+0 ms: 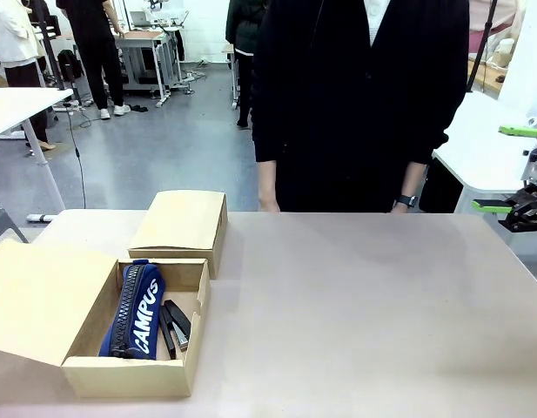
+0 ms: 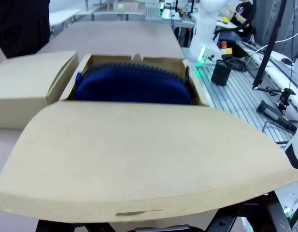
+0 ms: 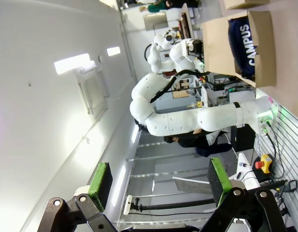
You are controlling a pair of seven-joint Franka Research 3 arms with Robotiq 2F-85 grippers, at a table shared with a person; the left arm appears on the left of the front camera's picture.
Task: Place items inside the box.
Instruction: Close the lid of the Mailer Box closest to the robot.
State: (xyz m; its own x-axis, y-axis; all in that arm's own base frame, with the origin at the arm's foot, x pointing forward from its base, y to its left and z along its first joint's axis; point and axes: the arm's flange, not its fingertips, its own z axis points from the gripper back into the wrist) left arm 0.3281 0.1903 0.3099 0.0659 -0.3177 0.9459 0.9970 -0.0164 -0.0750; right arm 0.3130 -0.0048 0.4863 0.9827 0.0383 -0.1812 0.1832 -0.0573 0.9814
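Pouch (image 1: 134, 310) in box (image 1: 129, 376), right tool (image 1: 520, 170) open

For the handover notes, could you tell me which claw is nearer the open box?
Left: its wrist camera looks straight at the open box flap. The right claw hangs open off the table's far right.

White jointed arm (image 3: 187, 118), black linkage gripper (image 3: 158, 186), green pads (image 3: 219, 176)

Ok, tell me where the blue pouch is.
In the front view the blue pouch lies inside the open box at the table's left, against the box's left wall, staplers beside it on its right.
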